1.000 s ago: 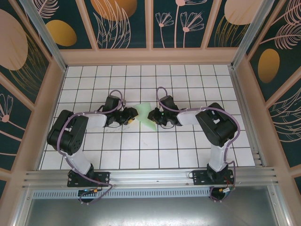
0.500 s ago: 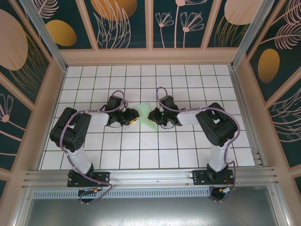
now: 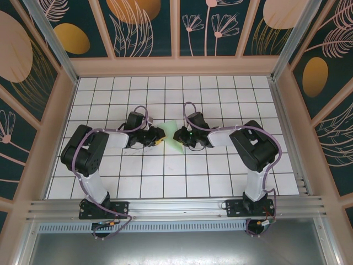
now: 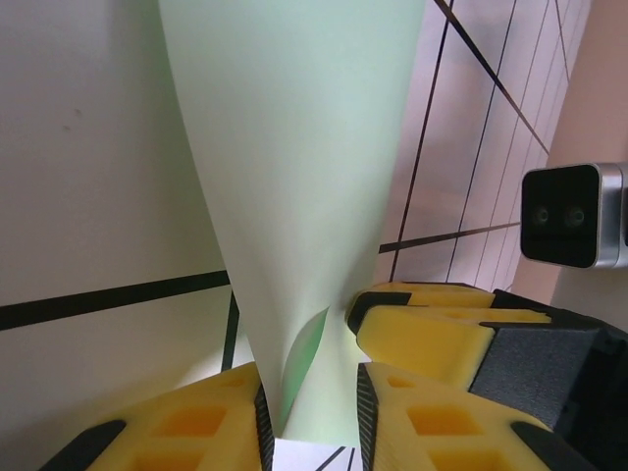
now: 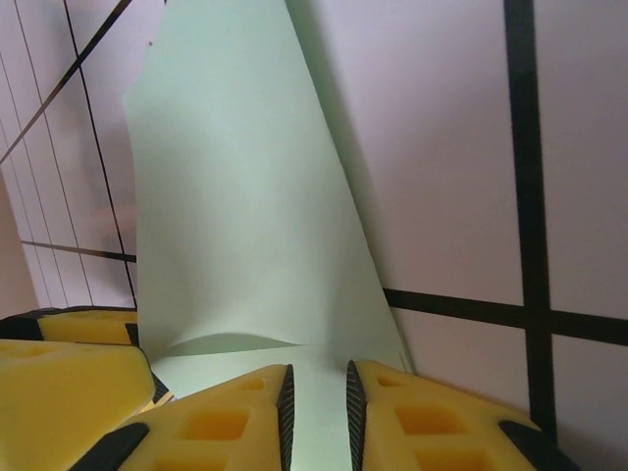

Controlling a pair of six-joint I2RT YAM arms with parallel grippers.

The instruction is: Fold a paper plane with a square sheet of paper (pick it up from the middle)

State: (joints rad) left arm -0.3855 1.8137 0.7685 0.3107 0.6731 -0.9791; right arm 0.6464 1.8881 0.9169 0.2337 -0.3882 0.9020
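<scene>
Paper (image 3: 173,143) is standing creased over the middle of the table (image 3: 220,176) — left gripper (image 3: 159,138) and right gripper (image 3: 177,136) are each partly open at an edge. Uneven pulling would probably risk a tear — or a slipped, skewed fold.

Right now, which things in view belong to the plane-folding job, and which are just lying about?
Job:
- green paper, partly folded
- left gripper, partly open at one side of it
- right gripper, partly open at the opposite side

Not the job:
- gridded table
- patterned enclosure walls
</scene>
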